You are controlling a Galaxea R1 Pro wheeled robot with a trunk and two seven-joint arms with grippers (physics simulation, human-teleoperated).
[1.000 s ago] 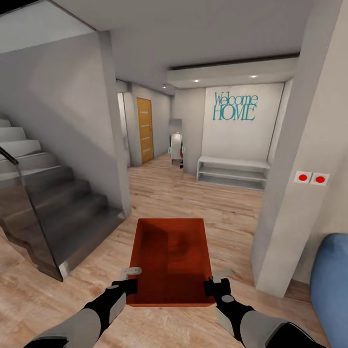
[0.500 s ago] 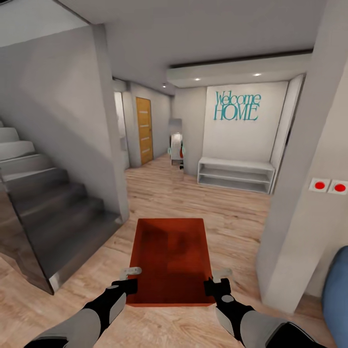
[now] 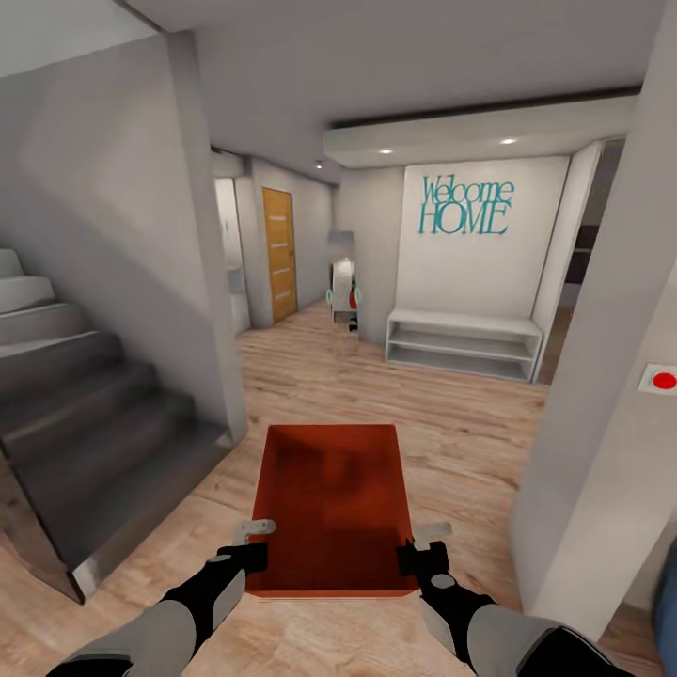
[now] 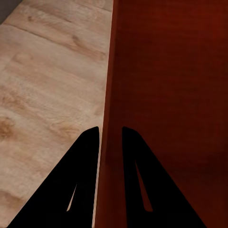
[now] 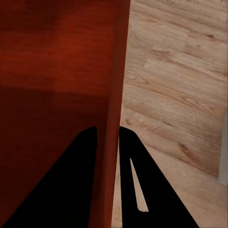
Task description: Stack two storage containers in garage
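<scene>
I'm carrying one storage container (image 3: pixel 331 508) out in front of me, an orange-red rectangular bin with thin plain walls and an open top, its inside shaded darker toward the near end. My left hand (image 3: pixel 246 545) is pinching the left wall near the close corner, and in the left wrist view the two dark fingers (image 4: pixel 80 180) straddle that thin rim, one inside and one outside. My right hand (image 3: pixel 421 548) does the same on the right wall; the right wrist view shows its black fingers (image 5: pixel 76 180) clamped either side of the edge. The container hangs above the light wood plank floor (image 3: pixel 451 442), grain and knots showing clearly.

To my left, the grey staircase (image 3: pixel 85 414) climbs with smooth blocky steps. Ahead, a white wall carries teal lettering, "Welcome HOME" (image 3: pixel 465 204), above a low white shelf unit (image 3: pixel 463 343). Down the hall stands an orange-brown door (image 3: pixel 279 252). On the pale pillar at my right sits a red button on a white plate (image 3: pixel 661 380).

Compared with a moment ago, the whole view has shifted: the stairs have slid further left, only one red button remains in sight, and the blue thing at the lower right corner (image 3: pixel 669 583) is nearly gone. My grip on the container looks unchanged.
</scene>
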